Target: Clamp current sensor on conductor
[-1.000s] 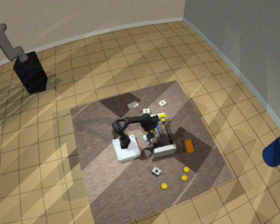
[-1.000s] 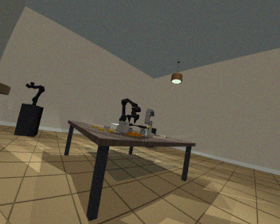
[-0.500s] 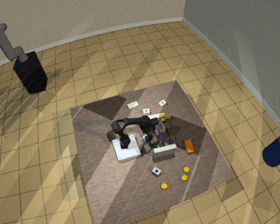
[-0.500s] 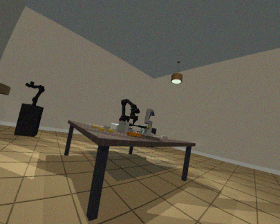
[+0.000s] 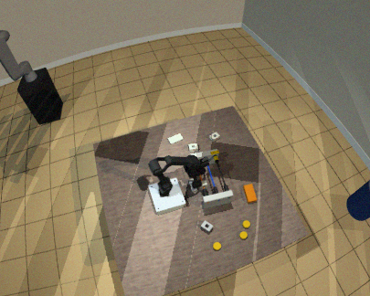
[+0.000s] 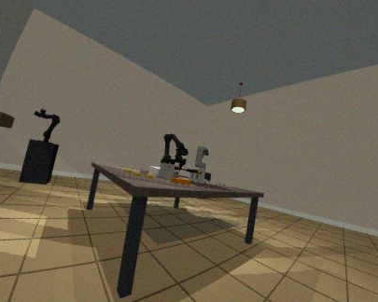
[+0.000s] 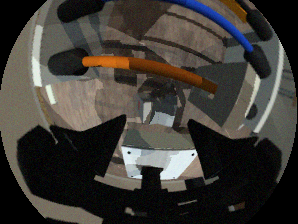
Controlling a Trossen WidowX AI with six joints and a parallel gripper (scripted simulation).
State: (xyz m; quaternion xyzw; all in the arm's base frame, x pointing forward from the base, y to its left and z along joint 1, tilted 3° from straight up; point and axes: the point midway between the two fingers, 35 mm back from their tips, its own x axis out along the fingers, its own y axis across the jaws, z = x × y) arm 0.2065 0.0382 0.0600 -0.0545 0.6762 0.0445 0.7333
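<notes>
The gripper, fingers spread and empty, above what is probably the open sensor, presumably light, rigid and hinged, best grasped low across its outer side walls.

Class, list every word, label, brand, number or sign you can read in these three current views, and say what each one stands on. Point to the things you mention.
None: no word, brand, number or sign reads clearly in any view.
The LOAD marker and the sensor's arrow: cannot be made out.
Orange block [image 5: 249,193] [image 6: 181,180]: too small and blurred to show any lettering.
White base [image 5: 167,204]: dark dots at its corners, no readable text.
</notes>
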